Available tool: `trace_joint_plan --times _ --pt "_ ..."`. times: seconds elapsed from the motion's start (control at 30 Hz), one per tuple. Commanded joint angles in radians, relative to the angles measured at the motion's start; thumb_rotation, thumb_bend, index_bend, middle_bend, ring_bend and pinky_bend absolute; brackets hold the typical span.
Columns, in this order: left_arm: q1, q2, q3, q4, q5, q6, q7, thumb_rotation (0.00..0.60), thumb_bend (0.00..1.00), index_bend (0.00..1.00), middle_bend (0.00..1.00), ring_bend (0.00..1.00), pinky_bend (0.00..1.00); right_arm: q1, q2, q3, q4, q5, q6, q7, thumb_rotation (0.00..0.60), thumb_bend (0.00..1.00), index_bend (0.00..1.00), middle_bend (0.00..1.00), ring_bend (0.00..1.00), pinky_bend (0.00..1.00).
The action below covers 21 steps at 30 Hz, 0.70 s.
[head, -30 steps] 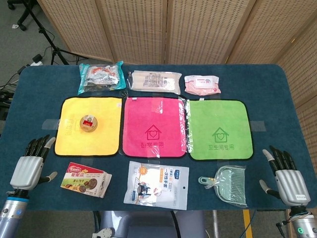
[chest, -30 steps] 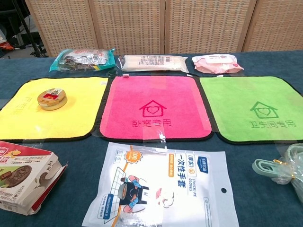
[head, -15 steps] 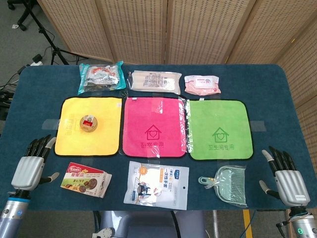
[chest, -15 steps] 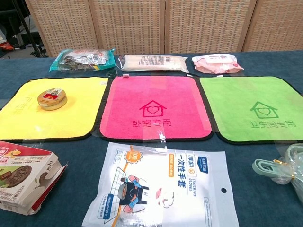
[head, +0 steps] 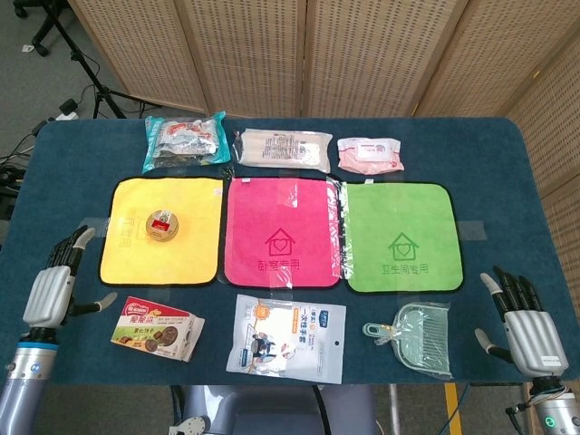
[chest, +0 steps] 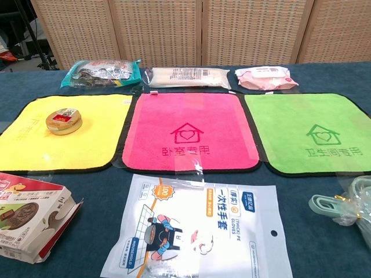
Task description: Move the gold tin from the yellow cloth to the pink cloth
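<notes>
The round gold tin (head: 162,224) (chest: 64,121) lies flat on the yellow cloth (head: 136,258) (chest: 69,147), a little left of that cloth's middle. To its right lies the pink cloth (head: 282,231) (chest: 188,130), with nothing on it. My left hand (head: 54,285) hovers at the table's near left edge, left of the yellow cloth, fingers spread and holding nothing. My right hand (head: 522,322) stays at the near right corner, fingers apart and also holding nothing. Neither hand shows in the chest view.
A green cloth (head: 397,237) lies right of the pink one. Along the back are a snack bag (head: 186,139), a long white pack (head: 283,149) and a wipes pack (head: 370,153). In front are a biscuit box (head: 154,328), a glove packet (head: 287,337) and a wrapped dustpan (head: 415,337).
My left hand has risen and shifted slightly toward the yellow cloth, with its thumb swung outward. The right hand and the tin have not moved.
</notes>
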Motion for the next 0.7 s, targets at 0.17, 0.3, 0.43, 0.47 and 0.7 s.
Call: trace_joint_plan --times 0.17,0.3,0.43,0.47,0.7 --pt "-0.108 0.146 -0.121 -0.104 -0.248 -0.345 -0.375 0.6 0.19 0.0 0.0 0.0 0.0 0.001 -0.001 0.003 0.004 0.006 -0.003 0.007 0.6 0.34 0.01 0.0 0.0 0.02" --pt "-0.181 0.205 -0.193 -0.075 -0.392 -0.57 -0.552 0.6 0.19 0.0 0.0 0.0 0.0 0.006 -0.007 0.006 0.012 0.015 -0.013 0.009 0.6 0.34 0.01 0.0 0.0 0.02" --pt "-0.239 0.201 -0.217 0.011 -0.475 -0.697 -0.602 0.6 0.19 0.0 0.0 0.0 0.0 0.012 -0.014 0.011 0.024 0.029 -0.026 0.013 0.6 0.34 0.01 0.0 0.0 0.02" --pt "-0.251 0.199 -0.222 0.03 -0.498 -0.727 -0.615 0.6 0.19 0.0 0.0 0.0 0.0 0.014 -0.015 0.012 0.028 0.034 -0.031 0.015 0.6 0.34 0.01 0.0 0.0 0.02" --pt "-0.311 0.172 -0.272 0.155 -0.614 -0.906 -0.713 0.6 0.19 0.0 0.0 0.0 0.0 0.028 -0.03 0.022 0.055 0.067 -0.065 0.022 0.6 0.34 0.01 0.0 0.0 0.02"
